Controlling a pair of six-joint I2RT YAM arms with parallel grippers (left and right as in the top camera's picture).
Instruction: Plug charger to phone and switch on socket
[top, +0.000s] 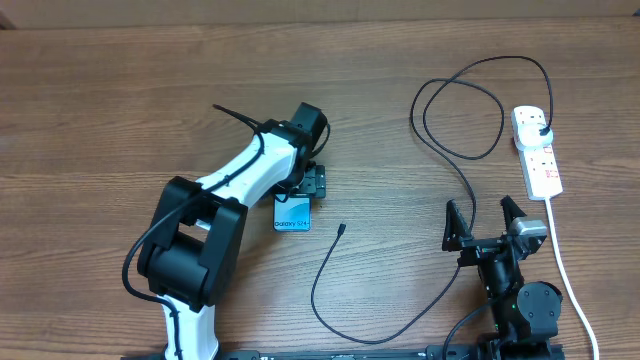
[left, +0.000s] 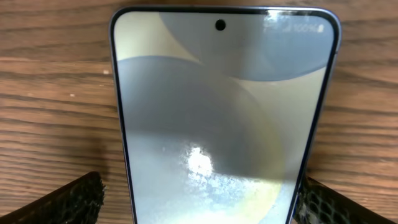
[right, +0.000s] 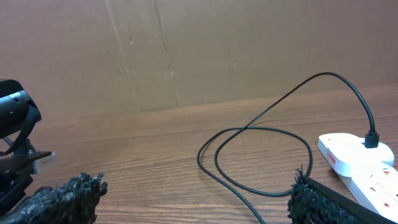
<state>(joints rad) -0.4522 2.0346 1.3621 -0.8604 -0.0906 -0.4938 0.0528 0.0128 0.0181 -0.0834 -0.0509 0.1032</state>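
My left pincer (left: 202, 202) is wide open, straddling the phone (top: 293, 215) w/o gripping it. The phone lies flat on the worktop (top: 120, 100), screen up. My right pincer (top: 483, 222) is fully open too & empty, near the socket (top: 537, 150). Progress, I'd say: the charger (top: 460, 160) plug end already sits in the socket, but its tip (top: 343, 229) lies loose near the phone, not touching, so connecting it is left to do, then switching the socket on (can't tell if it's on).
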